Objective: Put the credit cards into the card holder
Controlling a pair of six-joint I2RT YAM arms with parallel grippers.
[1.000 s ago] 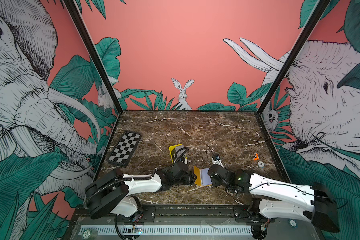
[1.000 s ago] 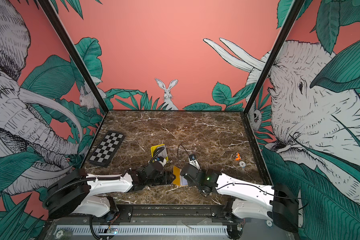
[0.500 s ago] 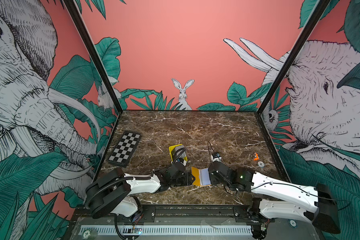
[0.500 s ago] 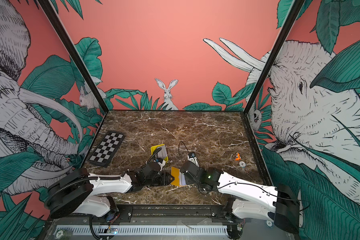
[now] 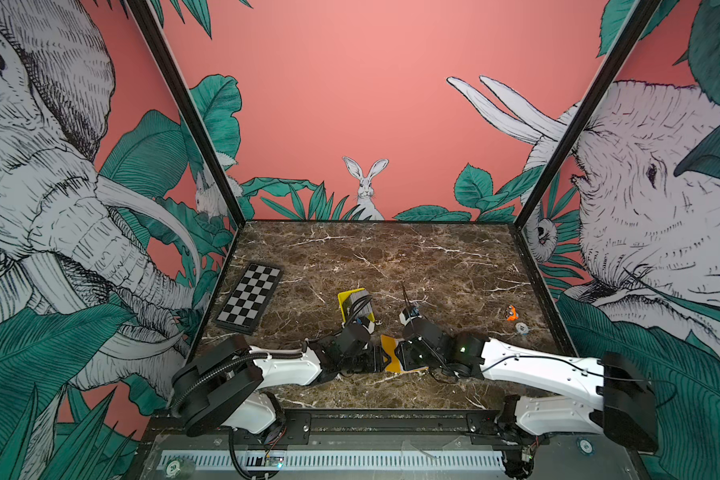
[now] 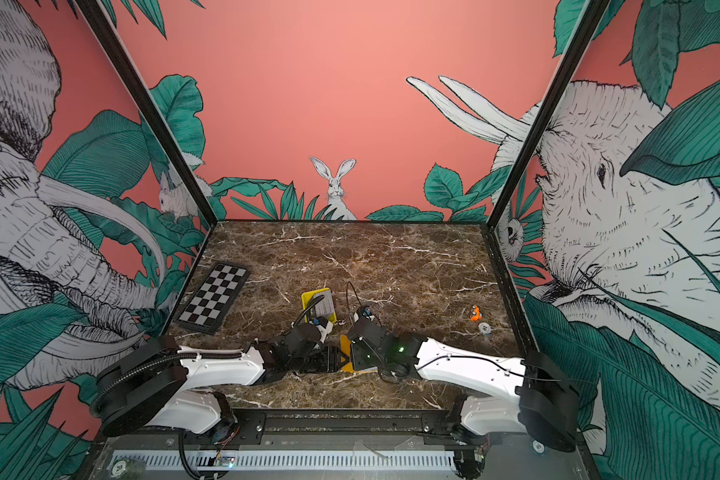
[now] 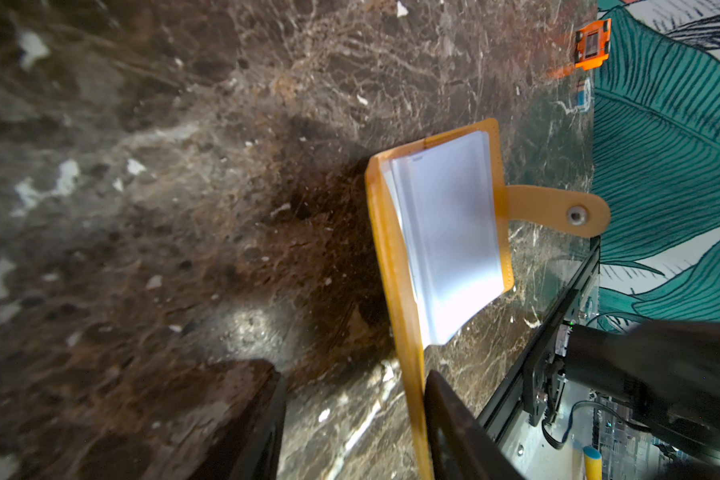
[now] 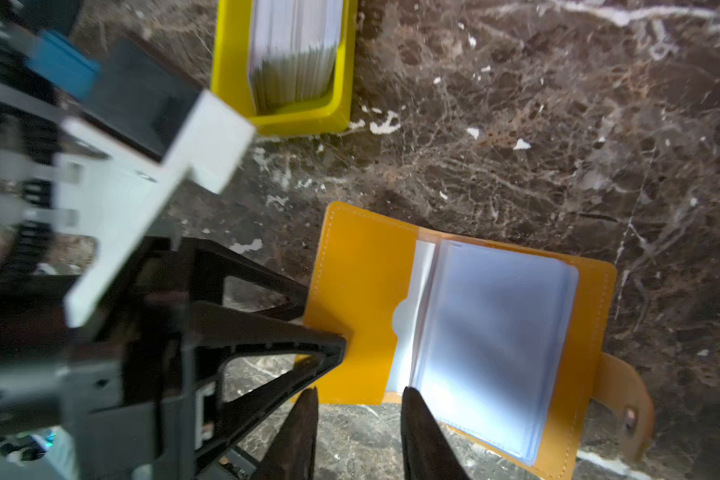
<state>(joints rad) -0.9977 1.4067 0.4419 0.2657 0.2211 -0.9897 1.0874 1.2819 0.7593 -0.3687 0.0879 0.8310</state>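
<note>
On the table (image 5: 412, 257) a board (image 5: 248, 297) lies by the left edge, well apart from the work; right of it, about mid-table, the tray (image 5: 343, 297) carries the cards (image 5: 360, 300), a grey stack that seems to stand on edge, its long axis running near to far; the cards lie beyond both pairs of jaws, toward the far edge, and the left arm's wrist sits just in front of the tray, so that arm looks the nearer for a pick; neither pair holds a card; the left jaws stand about half wide, with the raised left cover of the holder (image 8: 362, 291) between them and against one finger (image 8: 333, 344), not pinched as far as the wrist views show; the holder lies open near the middle of the near edge, between the two arms, spine near to far, clear sleeves (image 8: 495, 332) fanned over its right half, tab (image 7: 558, 212) pointing to the right edge; the right jaws are narrowly apart and empty, tips just at the holder's near rim; a toy (image 5: 511, 312) sits near the right edge; by this the holder is propped open, and the next move is for the right jaws to close at the holder.
</note>
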